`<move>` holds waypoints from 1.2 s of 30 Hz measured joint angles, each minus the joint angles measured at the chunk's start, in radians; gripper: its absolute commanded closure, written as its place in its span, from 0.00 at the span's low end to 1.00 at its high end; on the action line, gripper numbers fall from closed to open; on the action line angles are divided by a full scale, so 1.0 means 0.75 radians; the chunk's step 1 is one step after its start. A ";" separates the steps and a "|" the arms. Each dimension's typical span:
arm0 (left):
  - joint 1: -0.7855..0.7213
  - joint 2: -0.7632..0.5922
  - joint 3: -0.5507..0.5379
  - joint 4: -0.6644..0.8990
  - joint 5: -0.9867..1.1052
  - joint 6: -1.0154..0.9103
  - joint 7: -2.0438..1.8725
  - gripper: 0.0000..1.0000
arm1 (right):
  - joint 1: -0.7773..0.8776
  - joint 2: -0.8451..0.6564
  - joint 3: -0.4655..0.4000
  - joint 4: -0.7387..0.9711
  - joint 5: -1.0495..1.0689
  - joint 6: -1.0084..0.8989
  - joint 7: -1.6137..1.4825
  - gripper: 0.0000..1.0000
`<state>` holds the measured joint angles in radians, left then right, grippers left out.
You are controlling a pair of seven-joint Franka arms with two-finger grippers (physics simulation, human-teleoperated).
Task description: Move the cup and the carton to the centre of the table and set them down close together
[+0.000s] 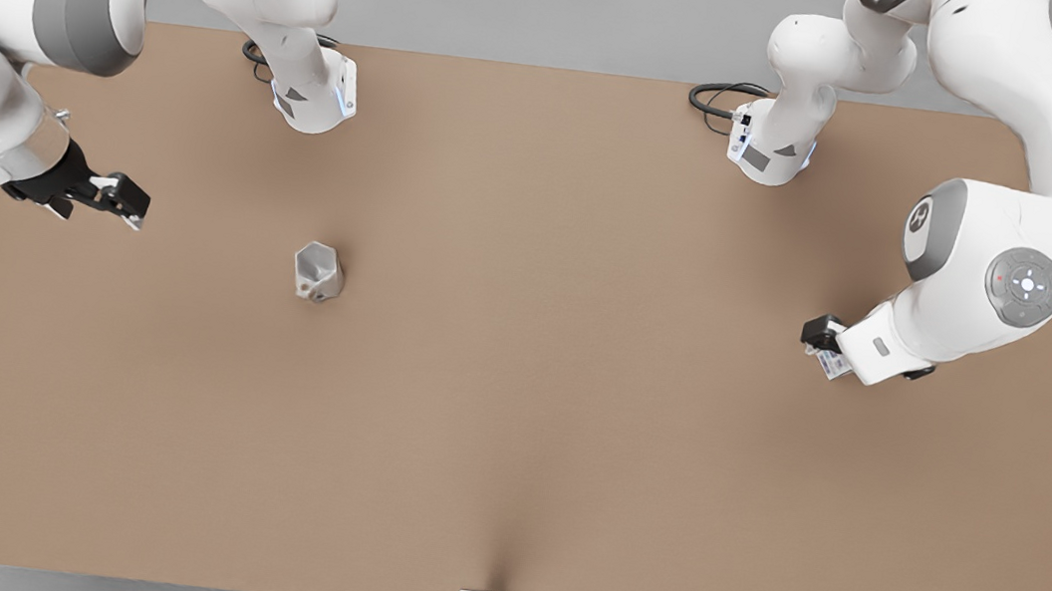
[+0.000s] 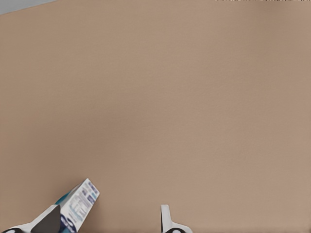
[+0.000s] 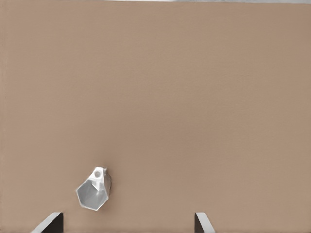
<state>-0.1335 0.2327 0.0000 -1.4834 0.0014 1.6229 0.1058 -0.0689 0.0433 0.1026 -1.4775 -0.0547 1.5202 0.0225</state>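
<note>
1. Left gripper (image 1: 829, 349): sits at the front view's right, low over the table (image 1: 511, 414). In the left wrist view its fingers (image 2: 167, 221) stand apart, and the carton (image 2: 77, 206) lies against one of them; the gap to the other finger is bare table. Whether the carton is clamped, I cannot tell.
2. Carton, front view (image 1: 834, 363): only a small white and blue corner is visible, under the gripper's tip. It appears tilted in the left wrist view. Whether it rests on the table cannot be determined.
3. Right gripper (image 1: 121, 198): sits at the front view's left, near the table's edge, above the surface and pointing inward. In the right wrist view its fingers (image 3: 201, 223) are spread wide, with nothing between them.
4. Cup, front view (image 1: 318, 271): stands on the table between the right gripper and the table's centre, apart from the gripper. In the right wrist view the cup (image 3: 95, 191) lies ahead of the fingertips, nearer one finger, untouched.
5. Cup and carton are well apart, on opposite sides of the table's centre.
</note>
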 measured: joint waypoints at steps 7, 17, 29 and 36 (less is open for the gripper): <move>0.003 0.033 0.000 0.000 -0.004 0.000 0.000 0.00 | 0.343 0.202 0.079 -0.179 0.030 0.121 0.207 0.00; 0.004 0.099 0.002 0.000 -0.007 0.019 0.000 0.00 | 0.267 0.011 0.059 -0.763 -0.056 0.582 0.307 0.00; 0.008 0.152 0.002 0.000 -0.009 0.020 -0.002 0.00 | 0.327 -0.045 0.018 -0.921 0.022 0.750 0.372 0.00; 0.009 0.183 0.002 0.000 -0.009 0.020 -0.001 0.00 | 0.255 0.050 0.019 -0.921 0.024 0.770 0.367 0.00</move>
<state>-0.1268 0.3697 0.0015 -1.4834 -0.0051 1.6383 0.1049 0.1226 0.0806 0.1165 -2.1681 -0.0368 2.0980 0.2976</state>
